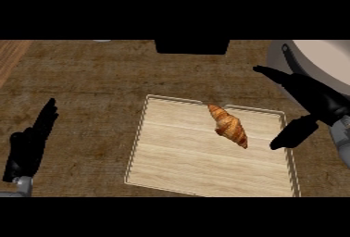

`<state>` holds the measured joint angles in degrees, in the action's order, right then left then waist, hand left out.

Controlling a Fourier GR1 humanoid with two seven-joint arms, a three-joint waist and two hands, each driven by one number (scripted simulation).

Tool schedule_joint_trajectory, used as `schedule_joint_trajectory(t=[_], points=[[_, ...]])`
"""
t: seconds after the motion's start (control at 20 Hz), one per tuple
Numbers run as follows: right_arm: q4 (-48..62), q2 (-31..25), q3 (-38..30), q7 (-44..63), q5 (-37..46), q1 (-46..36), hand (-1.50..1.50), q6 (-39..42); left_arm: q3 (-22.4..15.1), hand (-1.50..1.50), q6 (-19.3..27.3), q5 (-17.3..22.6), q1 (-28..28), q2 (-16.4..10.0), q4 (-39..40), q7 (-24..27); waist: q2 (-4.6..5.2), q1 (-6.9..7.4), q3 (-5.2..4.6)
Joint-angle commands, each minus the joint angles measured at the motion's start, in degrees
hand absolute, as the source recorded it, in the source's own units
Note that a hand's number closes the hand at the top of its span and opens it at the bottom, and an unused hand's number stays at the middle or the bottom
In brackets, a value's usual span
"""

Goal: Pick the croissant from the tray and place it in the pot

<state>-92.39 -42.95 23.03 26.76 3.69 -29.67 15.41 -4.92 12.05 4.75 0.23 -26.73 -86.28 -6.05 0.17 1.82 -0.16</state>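
**Brown counter, croissant lying on its tray**

Rough brown countertop [89, 83] carries a pale wooden tray [178, 162] at its middle. The croissant [229, 126] lies slanted on the tray's far right part, near the far rim, with nothing touching it. Just beside it, over the tray's right rim, hangs the right hand [315, 95], fingers straight and spread, grasping nothing. The pot [328, 58] sits at the countertop's far right corner, partly covered by that hand. The left hand [27, 148] rests at the countertop's left edge, fingers up and released. A black block [191, 46] stands at the far edge.
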Motion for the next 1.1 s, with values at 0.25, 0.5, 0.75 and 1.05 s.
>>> schedule_joint_trajectory(t=[0.25,0.5,0.75,1.05], points=[[10.2,8.9,5.0,15.3,-4.4,-12.8,-1.5,17.1,2.0,0.0,-2.2,0.6,0.0,-1.0,-2.2,-2.3,-0.08,-0.49,0.13],[11.8,14.2,2.6,19.6,-3.8,-15.6,-1.5,22.2,3.7,0.0,-1.9,-1.0,0.2,1.1,0.1,-0.2,-0.13,-1.25,0.13],[14.4,19.5,5.8,19.5,5.3,-12.8,-1.5,19.4,2.8,0.0,-1.3,-3.2,-0.2,3.6,0.1,-0.4,-0.12,-1.39,0.15],[15.4,23.7,3.5,23.0,7.5,-14.4,-1.5,23.2,2.8,0.0,-1.1,-5.6,1.2,5.1,-2.6,-2.2,-0.24,-1.48,0.16]])
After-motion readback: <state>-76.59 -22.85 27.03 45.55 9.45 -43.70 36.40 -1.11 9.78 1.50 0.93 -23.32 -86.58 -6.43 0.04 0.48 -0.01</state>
